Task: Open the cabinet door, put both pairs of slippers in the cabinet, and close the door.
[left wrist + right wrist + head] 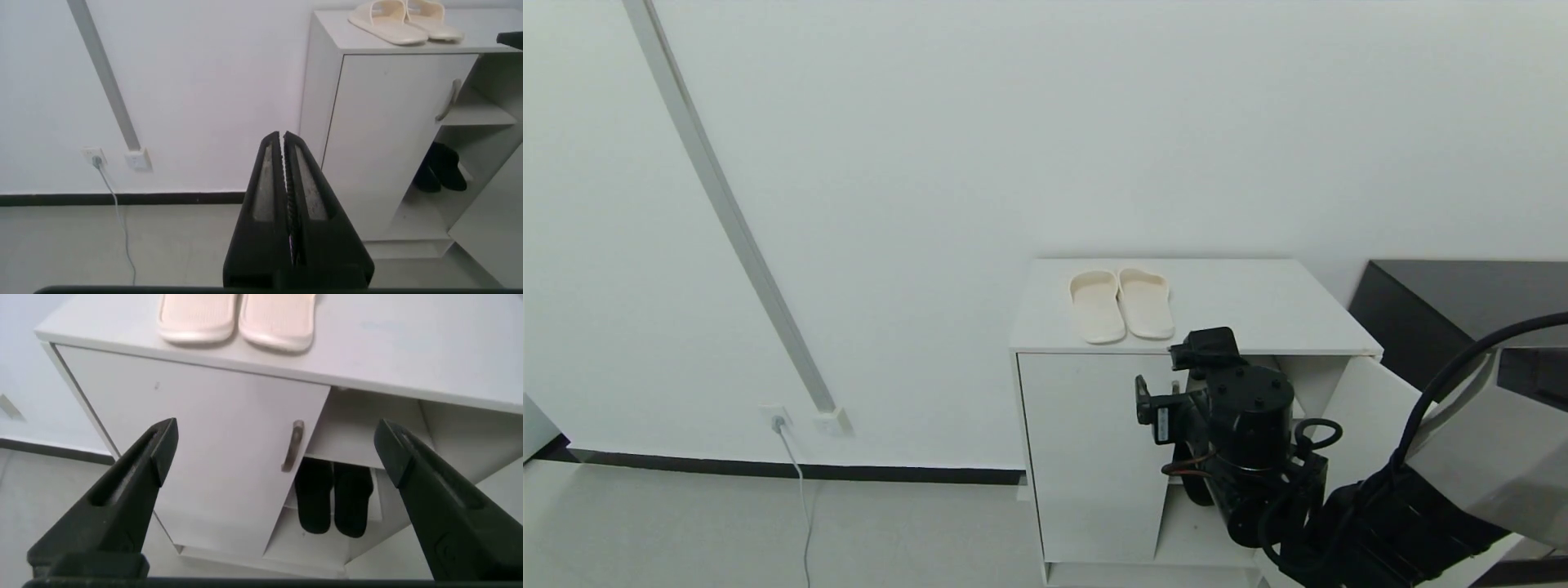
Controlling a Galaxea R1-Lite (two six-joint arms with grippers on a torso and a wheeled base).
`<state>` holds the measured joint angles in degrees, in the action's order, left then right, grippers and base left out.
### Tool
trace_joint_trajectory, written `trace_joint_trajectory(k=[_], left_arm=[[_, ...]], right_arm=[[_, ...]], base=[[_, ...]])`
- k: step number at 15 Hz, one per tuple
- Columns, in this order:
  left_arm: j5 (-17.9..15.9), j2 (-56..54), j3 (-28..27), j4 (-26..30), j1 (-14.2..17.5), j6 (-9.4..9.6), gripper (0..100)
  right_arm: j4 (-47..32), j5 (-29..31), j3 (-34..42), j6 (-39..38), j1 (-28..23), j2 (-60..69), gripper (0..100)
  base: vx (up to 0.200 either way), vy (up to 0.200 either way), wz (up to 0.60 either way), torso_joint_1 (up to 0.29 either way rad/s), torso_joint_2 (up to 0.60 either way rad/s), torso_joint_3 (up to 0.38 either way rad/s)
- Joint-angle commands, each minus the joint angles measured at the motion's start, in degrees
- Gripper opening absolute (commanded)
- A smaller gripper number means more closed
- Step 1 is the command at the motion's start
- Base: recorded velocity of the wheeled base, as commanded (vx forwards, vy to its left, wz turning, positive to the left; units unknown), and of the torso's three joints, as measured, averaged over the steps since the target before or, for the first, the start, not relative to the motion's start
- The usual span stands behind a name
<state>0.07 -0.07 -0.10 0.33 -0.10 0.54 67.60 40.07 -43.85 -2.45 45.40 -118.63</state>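
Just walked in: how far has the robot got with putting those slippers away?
Done: the right door is open and the black slippers sit inside. In hand: nothing; the right arm's jaws stand open before the cabinet. Left: the cream slippers on top, then closing the door.

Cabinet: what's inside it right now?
A black pair of slippers sits under the shelf in the open right side. The closed left door hides the rest.

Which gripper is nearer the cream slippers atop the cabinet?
Right. The right gripper is open close before the cabinet, just below the cream slippers; the left gripper, shut, is farther back, off the cabinet's left side.
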Motion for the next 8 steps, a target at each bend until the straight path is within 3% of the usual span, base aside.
trace_joint_trajectory(k=[1, 3, 8], left_arm=[[0.0, 0.1, 0.0, 0.0, 0.0, -0.01, 0], [0.0, 0.1, 0.0, 0.0, 0.0, -0.01, 0], [0.0, 0.1, 0.0, 0.0, 0.0, 0.08, 0]], right_arm=[[0.1, 0.0, 0.1, 0.0, 0.0, -0.1, 100], [0.1, -0.8, 0.4, 0.0, 0.0, -0.1, 100], [-1.7, -2.1, -2.1, 2.9, 0.1, 2.2, 100]], base=[[0.0, 0.0, 0.0, 0.188, -0.38, -0.203], [0.0, 0.0, 0.0, 0.132, -0.3, -0.149], [0.0, 0.0, 0.0, 0.006, -0.01, -0.006]])
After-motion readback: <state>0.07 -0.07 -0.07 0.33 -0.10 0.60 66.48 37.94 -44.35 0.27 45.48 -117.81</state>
